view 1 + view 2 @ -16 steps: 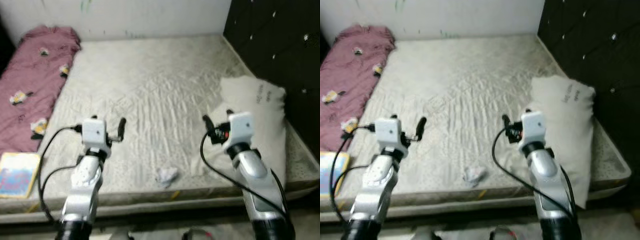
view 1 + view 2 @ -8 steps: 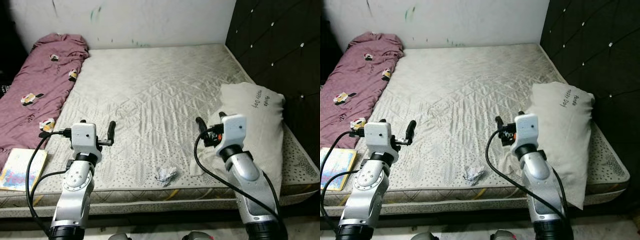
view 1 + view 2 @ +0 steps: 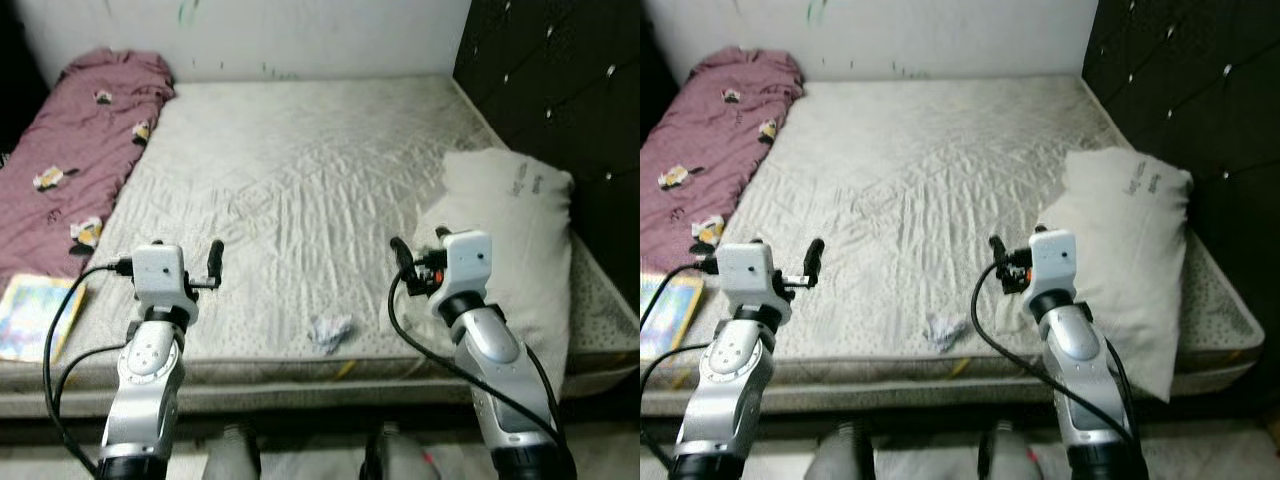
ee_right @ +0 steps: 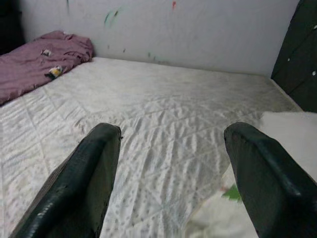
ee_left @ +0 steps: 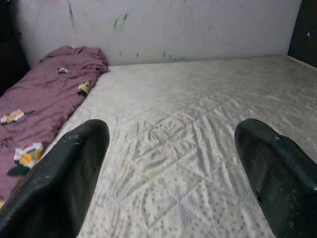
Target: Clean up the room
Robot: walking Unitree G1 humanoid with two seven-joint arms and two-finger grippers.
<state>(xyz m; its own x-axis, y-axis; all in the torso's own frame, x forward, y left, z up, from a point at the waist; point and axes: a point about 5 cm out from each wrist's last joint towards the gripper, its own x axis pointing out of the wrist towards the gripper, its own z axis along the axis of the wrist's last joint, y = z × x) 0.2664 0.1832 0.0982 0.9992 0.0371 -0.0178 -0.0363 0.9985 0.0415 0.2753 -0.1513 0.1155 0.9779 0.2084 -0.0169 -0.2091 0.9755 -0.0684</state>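
Left gripper (image 3: 188,270) up over the mattress (image 3: 300,170) near edge, fingers spread wide, nothing held | right gripper (image 3: 418,255) level with it, gaping too, empty, just beside the pillow (image 3: 520,250) | crumpled tissue (image 3: 330,331) between them by the front edge | maroon blanket (image 3: 85,140) far left | book (image 3: 35,315) at left corner

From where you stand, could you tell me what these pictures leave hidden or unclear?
- Printed words on the white pillow: too small and blurred in the head views.
- Book at the bed's left edge: cut off by the frame edge in both head views, cover blurred.
- Crumpled scrap near the mattress edge: too small to tell what it is made of.
- Floor below the bed: dark and blurred, partly behind both arms.
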